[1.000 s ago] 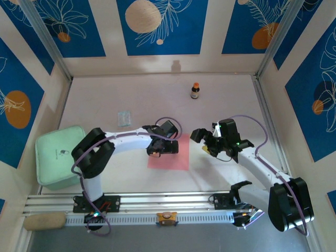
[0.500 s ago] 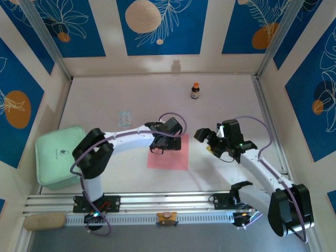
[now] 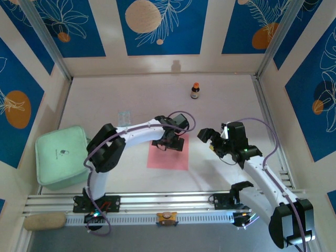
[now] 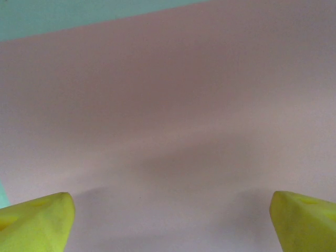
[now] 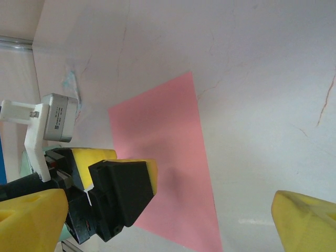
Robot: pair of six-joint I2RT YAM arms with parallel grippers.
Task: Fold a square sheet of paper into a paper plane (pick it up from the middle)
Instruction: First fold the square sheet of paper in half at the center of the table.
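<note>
Left jaws spread wide, nothing between them, poised over the far edge of the square sheet of paper (image 3: 167, 158), which lies flat mid-tabletop (image 3: 226, 105); right jaws gaping too, empty, just right of the sheet

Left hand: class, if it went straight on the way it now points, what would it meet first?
Most likely the pink sheet of paper: the left hand points down over its far half, open. The gap between them is hard to judge.
</note>
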